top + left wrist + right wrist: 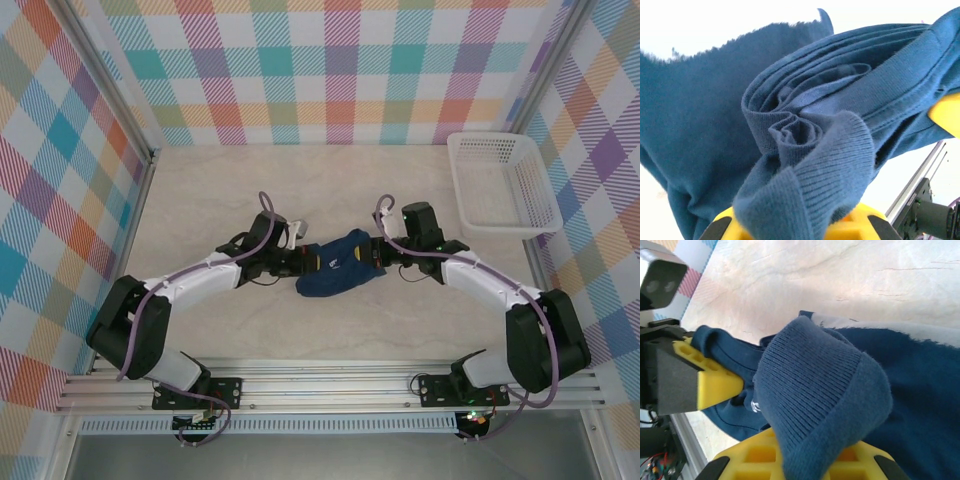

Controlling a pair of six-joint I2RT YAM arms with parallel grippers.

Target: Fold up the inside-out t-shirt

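Inside-out t-shirt (335, 268) bunched up | left jaws clamped on it | right jaws clamped on it

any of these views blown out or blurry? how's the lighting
Top external: even, soft light, sharp throughout, only faint shadows on the table. Left wrist: background behind the t-shirt blown out to white, nearest ribbed cloth slightly soft. Right wrist: well exposed, rib texture crisp, table pale with veining visible.

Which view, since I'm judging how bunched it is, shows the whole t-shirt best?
Top external: the whole t-shirt shows, bunched between the left gripper and right gripper. Both wrist views give close-ups of folds and ribbed edge, not its outline.
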